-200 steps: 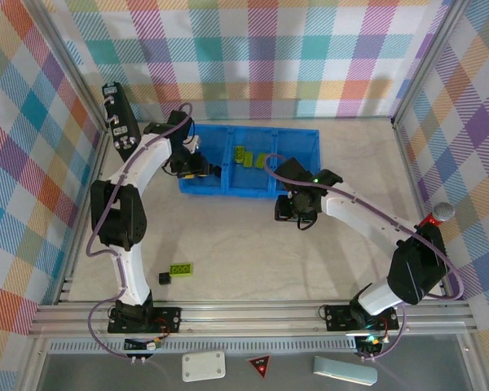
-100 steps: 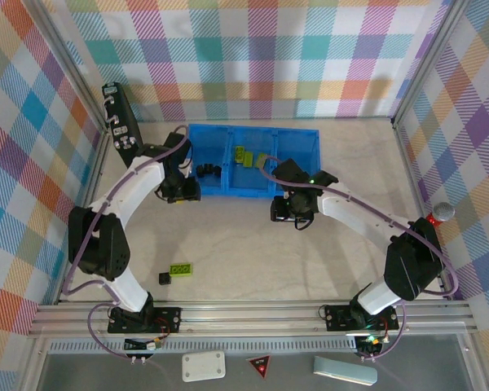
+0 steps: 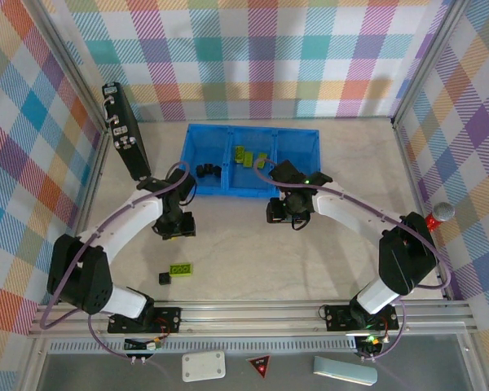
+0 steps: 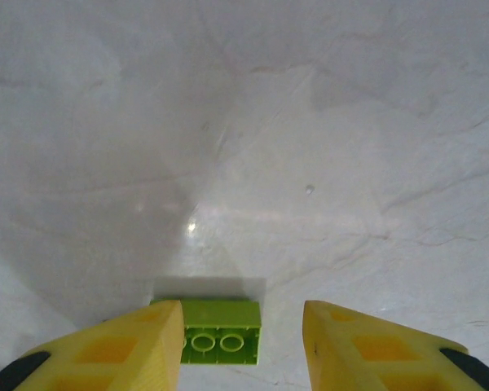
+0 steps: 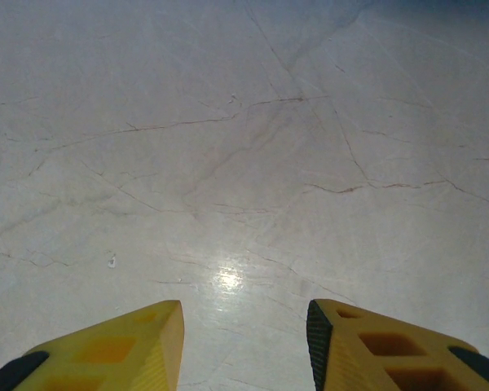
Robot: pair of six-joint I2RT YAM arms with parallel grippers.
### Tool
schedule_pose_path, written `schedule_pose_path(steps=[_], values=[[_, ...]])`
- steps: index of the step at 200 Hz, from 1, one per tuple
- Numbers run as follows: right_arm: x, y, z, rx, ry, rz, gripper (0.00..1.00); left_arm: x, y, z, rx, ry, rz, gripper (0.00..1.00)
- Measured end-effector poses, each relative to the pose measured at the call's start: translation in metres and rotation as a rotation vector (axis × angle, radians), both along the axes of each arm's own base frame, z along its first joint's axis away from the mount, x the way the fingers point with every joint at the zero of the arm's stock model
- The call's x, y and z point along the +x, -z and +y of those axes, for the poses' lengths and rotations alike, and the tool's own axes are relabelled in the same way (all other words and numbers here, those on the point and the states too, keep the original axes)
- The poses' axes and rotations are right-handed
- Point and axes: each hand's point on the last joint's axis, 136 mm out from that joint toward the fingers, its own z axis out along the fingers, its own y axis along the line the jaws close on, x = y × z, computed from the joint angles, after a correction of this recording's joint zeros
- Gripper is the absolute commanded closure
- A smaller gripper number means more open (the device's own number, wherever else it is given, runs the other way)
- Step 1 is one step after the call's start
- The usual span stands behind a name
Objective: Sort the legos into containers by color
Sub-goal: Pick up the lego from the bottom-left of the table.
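Left gripper (image 3: 176,231) is back from the long blue plastic tray (image 3: 253,127), part-open and empty, lining up on the lime-green studded plastic brick (image 4: 216,334) on the table. Right gripper (image 5: 244,346) is part-open and empty. Judgement: green pick next.

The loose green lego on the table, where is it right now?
In the top view the green lego lies on the left side of the table, just right of a small black cube, between the left gripper and the near edge.

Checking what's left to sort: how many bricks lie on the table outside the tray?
2: a green brick and a black cube beside it, both at the front left. The arms may hide others.
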Motion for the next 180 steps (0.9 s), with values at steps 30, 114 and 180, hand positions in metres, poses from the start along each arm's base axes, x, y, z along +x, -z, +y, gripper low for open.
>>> schedule_pose_path(steps=[30, 114, 180], values=[[0.0, 0.0, 0.002, 0.007, -0.009, 0.0, 0.54, -0.022, 0.009, 0.01, 0.012, -0.067, 0.019, 0.55], [0.002, 0.003, 0.006, 0.017, -0.013, 0.004, 0.54, -0.047, 0.021, 0.001, 0.05, -0.075, 0.04, 0.33], [0.001, 0.005, 0.006, 0.013, -0.016, 0.009, 0.54, -0.063, 0.047, 0.01, 0.084, -0.12, 0.074, 0.24]])
